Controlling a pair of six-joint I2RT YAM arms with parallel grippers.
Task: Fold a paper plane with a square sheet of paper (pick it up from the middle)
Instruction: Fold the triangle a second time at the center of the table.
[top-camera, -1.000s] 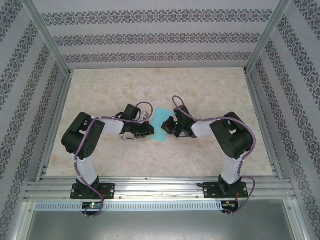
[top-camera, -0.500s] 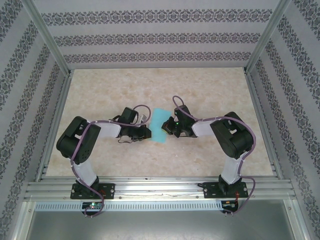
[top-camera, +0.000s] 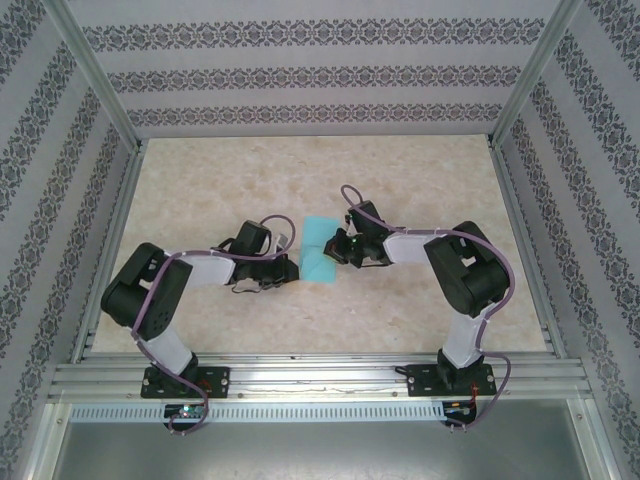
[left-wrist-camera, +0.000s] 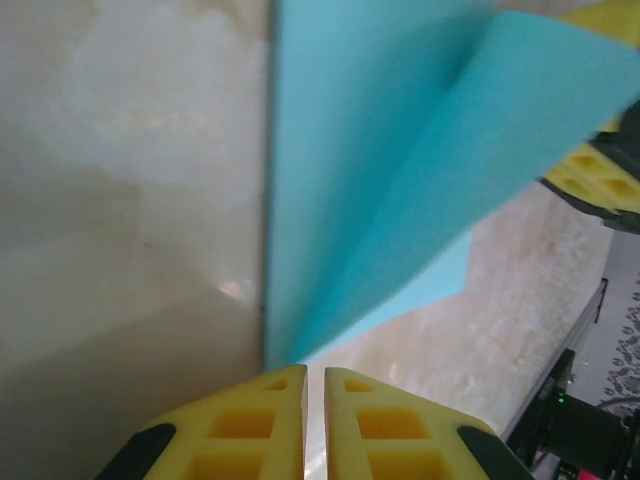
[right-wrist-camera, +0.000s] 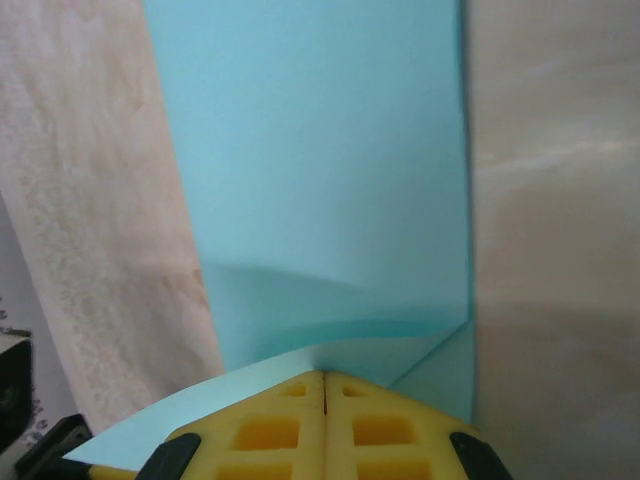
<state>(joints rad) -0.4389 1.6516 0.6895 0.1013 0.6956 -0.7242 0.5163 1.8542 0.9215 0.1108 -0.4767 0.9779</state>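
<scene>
While the left gripper (left-wrist-camera: 314, 372), jaws nearly together, is sitting at a corner of the square sheet of paper (top-camera: 318, 258) mid-table (gripping or not, I cannot tell), the right gripper (right-wrist-camera: 323, 375) is pinching its raised flap; an early fold is likely proceeding; laying over and creasing is coming next.

Left black-and-white arm: elbow folded at lower left, yellow-fingered left gripper (top-camera: 289, 268) near frame centre, jaws a sliver apart. Right arm: mirrored, right gripper (top-camera: 336, 250) jaws pressed together.
</scene>
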